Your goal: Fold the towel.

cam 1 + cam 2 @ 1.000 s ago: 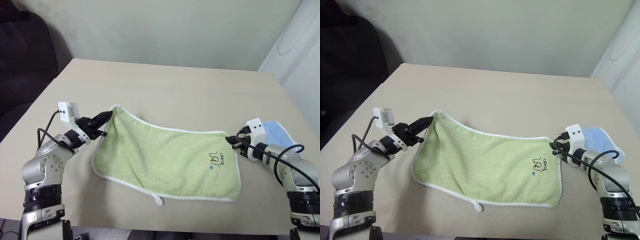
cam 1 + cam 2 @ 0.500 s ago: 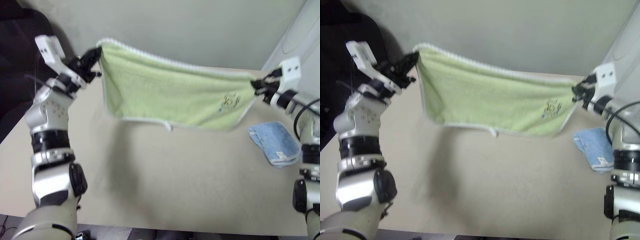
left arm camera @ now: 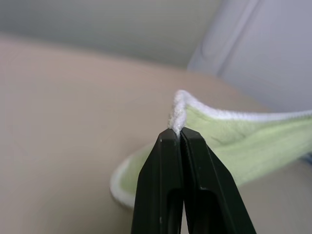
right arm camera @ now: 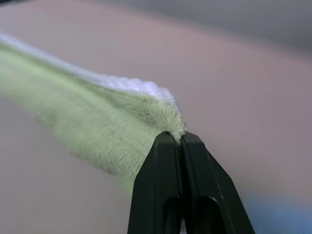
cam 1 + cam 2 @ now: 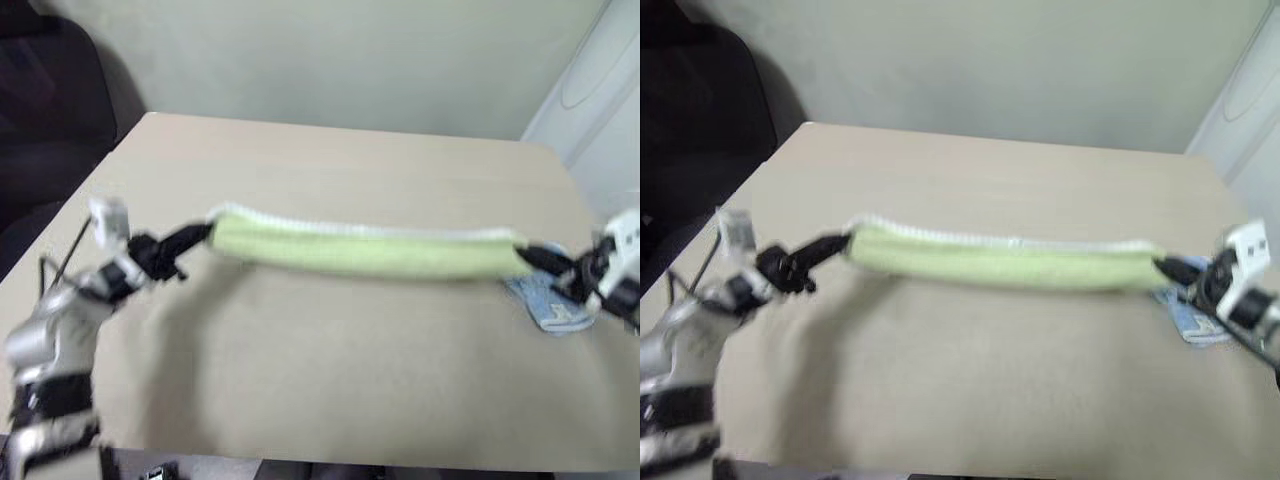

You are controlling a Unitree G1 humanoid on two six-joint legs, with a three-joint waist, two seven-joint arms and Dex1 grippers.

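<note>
The towel is light green with a white stitched edge and hangs stretched between the two grippers, above the middle of the tan table. It reads as a long narrow band. Its long axis runs side to side across the table, left end slightly higher and farther back, right end a bit lower. The white edge runs along the top. Whether the lower part touches the tabletop is unclear because of blur.

The left gripper is clamped shut on the towel's left corner; in the left wrist view the black fingers press together with the white edging pinched at their tips. The left arm reaches in from the table's left side, gripper about level, pointing toward the right.

The right gripper is clamped on the right corner, fingers closed on green pile. It points toward the left, tilted slightly down.

A small light blue cloth lies on the table under the right gripper.
</note>
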